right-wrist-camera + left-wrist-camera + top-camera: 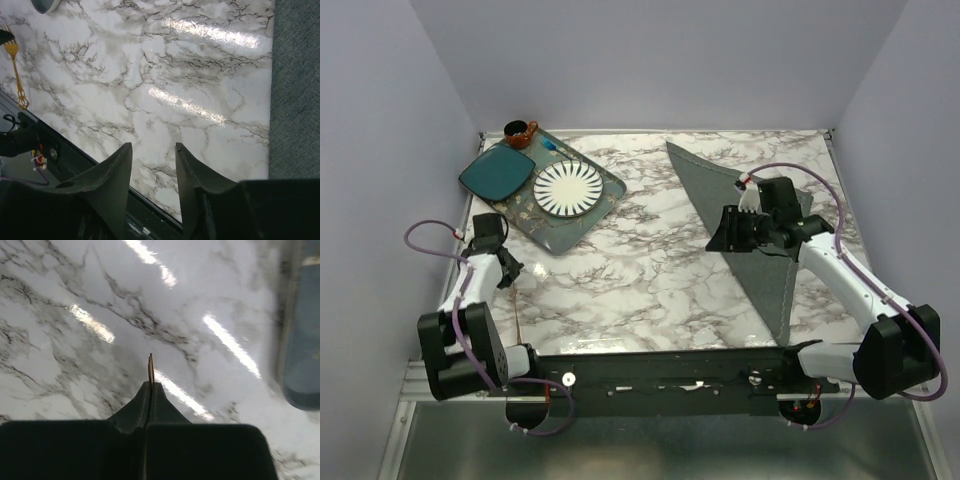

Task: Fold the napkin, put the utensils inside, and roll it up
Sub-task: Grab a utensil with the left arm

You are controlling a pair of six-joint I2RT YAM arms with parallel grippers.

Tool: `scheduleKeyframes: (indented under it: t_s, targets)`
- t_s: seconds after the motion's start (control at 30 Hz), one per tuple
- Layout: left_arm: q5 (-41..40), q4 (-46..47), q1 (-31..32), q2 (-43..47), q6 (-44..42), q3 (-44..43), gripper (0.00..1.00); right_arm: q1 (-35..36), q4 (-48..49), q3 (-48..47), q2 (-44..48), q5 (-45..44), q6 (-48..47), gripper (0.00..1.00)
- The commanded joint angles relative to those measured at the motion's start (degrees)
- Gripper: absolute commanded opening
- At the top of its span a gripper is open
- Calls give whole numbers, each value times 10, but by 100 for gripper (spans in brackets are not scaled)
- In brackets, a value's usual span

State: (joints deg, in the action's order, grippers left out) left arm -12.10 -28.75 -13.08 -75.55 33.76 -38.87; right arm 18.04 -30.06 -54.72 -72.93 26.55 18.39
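Note:
The napkin (768, 290) lies on the right half of the marble table, a dark grey cloth folded into a long triangle. My right gripper (720, 238) hovers over its left edge, open with nothing between the fingers (152, 147). The cloth's edge (296, 90) runs down the right of the right wrist view. At the left side of the table my left gripper (508, 278) is shut on the utensils (150, 365). Their thin brown ends stick out past the fingertips (151, 384). A thin handle (519, 318) trails toward the near edge, and a gold fork (15, 65) shows in the right wrist view.
A grey tray (555, 238) at the back left carries a teal square plate (496, 173), a white ribbed plate (567, 189) and a brown cup (519, 132). Purple cables (420, 235) loop beside both arms. The table's near edge (100, 160) runs well in front of the right gripper.

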Motion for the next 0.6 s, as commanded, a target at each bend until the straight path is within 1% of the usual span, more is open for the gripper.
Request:
scheduleKeyframes:
  t_s: [0.0,0.03,0.13,0.17,0.2,0.23,0.27,0.3,0.33,0.37,0.4,0.43,0.47,0.5,0.53,0.57]
  targets:
    - [121,18,2,141,32,-5,0,3,-67,-61,22,-20,-27,52]
    - [165,21,10,173,33,-8,0,3,-75,-73,20,-22,-32,53]
    - [224,67,63,217,45,-6,0,4,-106,-112,1,-9,-49,60]
    - [290,119,75,225,53,-4,0,3,-115,-117,-5,9,-64,63]
    - [317,149,111,228,67,-4,0,4,-118,-122,-17,51,-72,64]
    - [340,184,129,231,75,-6,0,3,-120,-124,-20,81,-84,66]
    - [388,255,163,228,82,-9,0,4,-117,-121,-22,110,-103,68]
    - [410,284,206,222,83,-23,0,4,-106,-114,-12,168,-109,70]
    - [444,324,226,203,99,-33,0,7,-94,-105,-4,197,-112,72]
    - [477,404,238,190,114,-41,0,8,-70,-92,7,226,-120,76]
    - [540,446,247,175,135,-58,0,11,-60,-87,15,282,-123,78]
    - [569,490,261,143,179,-67,0,24,-48,-79,39,296,-127,81]
    - [592,554,262,127,201,-78,0,34,-18,-68,51,301,-126,89]
    - [623,579,266,113,220,-98,0,44,-2,-45,60,309,-122,91]
    - [637,612,268,84,246,-104,0,69,8,-40,66,314,-123,91]
    - [653,696,271,68,323,-110,0,80,11,-37,69,315,-135,91]
